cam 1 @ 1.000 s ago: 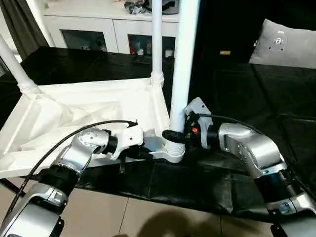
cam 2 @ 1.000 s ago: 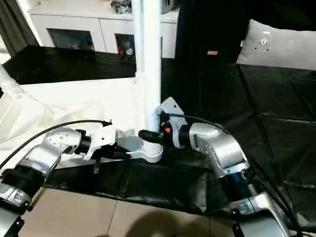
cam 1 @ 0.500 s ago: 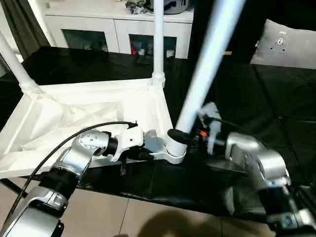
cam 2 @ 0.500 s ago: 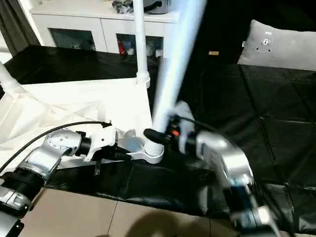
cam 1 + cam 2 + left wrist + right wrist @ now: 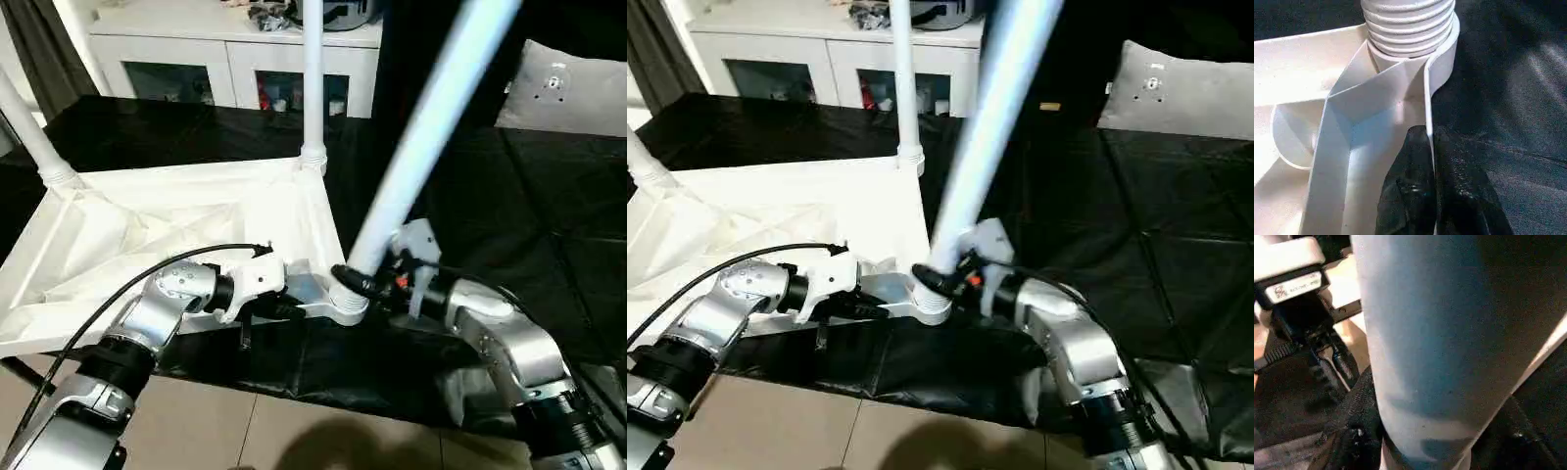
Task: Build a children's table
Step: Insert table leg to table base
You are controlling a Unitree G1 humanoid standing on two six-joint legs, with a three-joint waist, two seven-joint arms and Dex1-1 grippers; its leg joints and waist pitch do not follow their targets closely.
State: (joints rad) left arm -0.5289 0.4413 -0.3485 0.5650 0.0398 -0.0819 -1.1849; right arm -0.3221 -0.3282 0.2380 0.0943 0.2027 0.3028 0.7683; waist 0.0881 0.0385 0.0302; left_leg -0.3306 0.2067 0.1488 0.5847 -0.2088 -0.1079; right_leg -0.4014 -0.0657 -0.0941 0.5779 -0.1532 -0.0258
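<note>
The children's table top (image 5: 167,220) lies upside down on black sheeting, ribbed side up. Two white legs stand in its far sockets, one at the back middle (image 5: 313,88) and one at the far left (image 5: 34,137). A third leg (image 5: 426,142) leans up and to the right, its threaded end (image 5: 1408,24) at the near right corner socket (image 5: 343,305). My right gripper (image 5: 356,281) is shut around this leg just above the threads, black fingers (image 5: 1352,440) hugging the tube (image 5: 1440,342). My left gripper (image 5: 290,307) is shut on the top's thin rim (image 5: 1427,117) beside that socket.
A white cabinet with glass doors (image 5: 235,59) stands behind the work. A grey cushion (image 5: 568,88) lies at the back right on the black sheeting (image 5: 509,196). Tan floor (image 5: 294,431) runs along the near edge, below my forearms.
The leg in my right gripper has tipped from upright to a lean towards the right. The right forearm has shifted with it. The left gripper has held still on the rim.
</note>
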